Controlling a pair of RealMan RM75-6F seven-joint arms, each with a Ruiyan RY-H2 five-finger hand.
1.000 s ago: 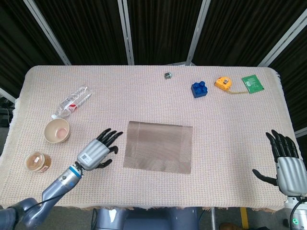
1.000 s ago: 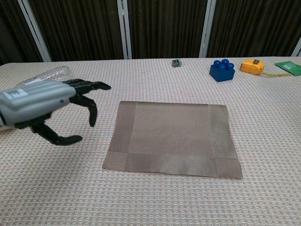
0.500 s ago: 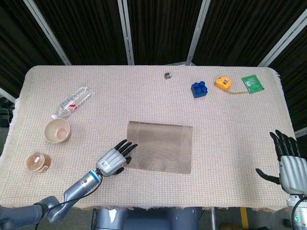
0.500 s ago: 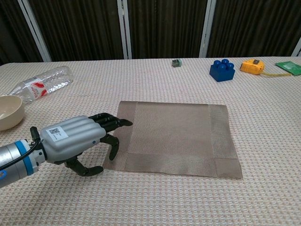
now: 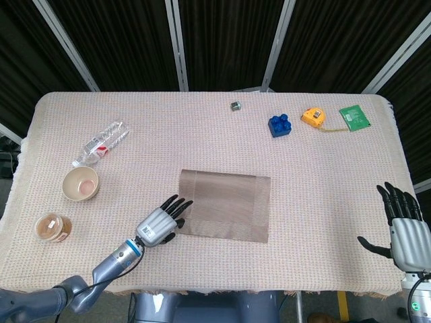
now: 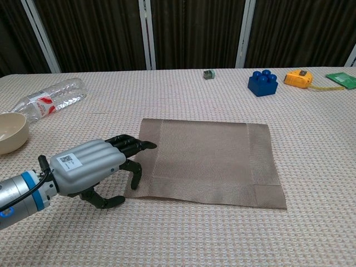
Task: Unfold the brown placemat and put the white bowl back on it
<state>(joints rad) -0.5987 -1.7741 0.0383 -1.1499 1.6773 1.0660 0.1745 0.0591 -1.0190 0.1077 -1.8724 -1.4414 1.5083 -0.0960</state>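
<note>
From the head view, the brown placemat [image 5: 225,206] lies at the bench [image 5: 323,175] centre, the white bowl [image 5: 81,183] off at its 9 o'clock; the right hand [image 5: 402,225] hangs spread wide, holding nothing, at 3 o'clock. From the chest view, the left hand [image 6: 94,168], fingers [image 6: 136,146] loosely apart, touches the placemat's near-left corner.

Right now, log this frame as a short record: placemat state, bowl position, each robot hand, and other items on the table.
placemat: brown placemat lies flat near the table's middle, nothing on it
bowl: white bowl sits on the cloth far left of the placemat, not on it
left robot hand: left robot hand at the placemat's near-left corner, fingers spread at its edge, nothing gripped
right robot hand: right robot hand open at the table's right edge
other items: plastic bottle, blue block, tape measure
</note>
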